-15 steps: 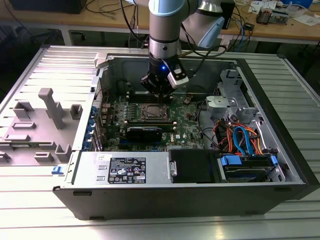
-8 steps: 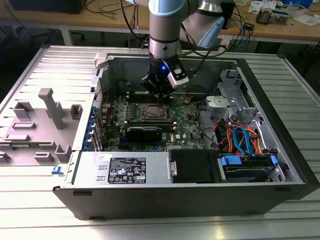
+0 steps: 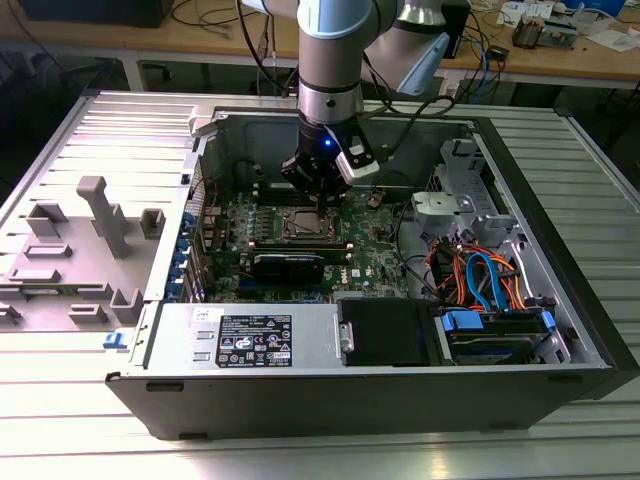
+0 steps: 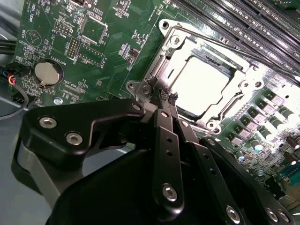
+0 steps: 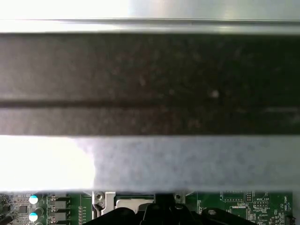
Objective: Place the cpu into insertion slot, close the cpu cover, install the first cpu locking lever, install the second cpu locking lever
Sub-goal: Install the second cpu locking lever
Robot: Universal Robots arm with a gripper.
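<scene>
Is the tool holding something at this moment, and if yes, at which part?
It cannot be told. The tool sits at the edge of the cpu cover, whose window shows the cpu.

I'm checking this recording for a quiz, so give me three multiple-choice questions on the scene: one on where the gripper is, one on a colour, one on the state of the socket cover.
1. Where is the gripper?
A. over the grey fixture blocks outside the case
B. down at the CPU socket on the motherboard
C. above the drive bay cables

2. What colour is the motherboard?
A. green
B. red
C. white

3. How does the cpu cover lie?
A. standing upright, open
B. lying off the board
C. down flat around the cpu

Answers: 1 B, the exterior view shows it inside the case at the socket. 2 A, green in both wrist views. 3 C, the second wrist view shows the frame flat, chip top in its window.
</scene>
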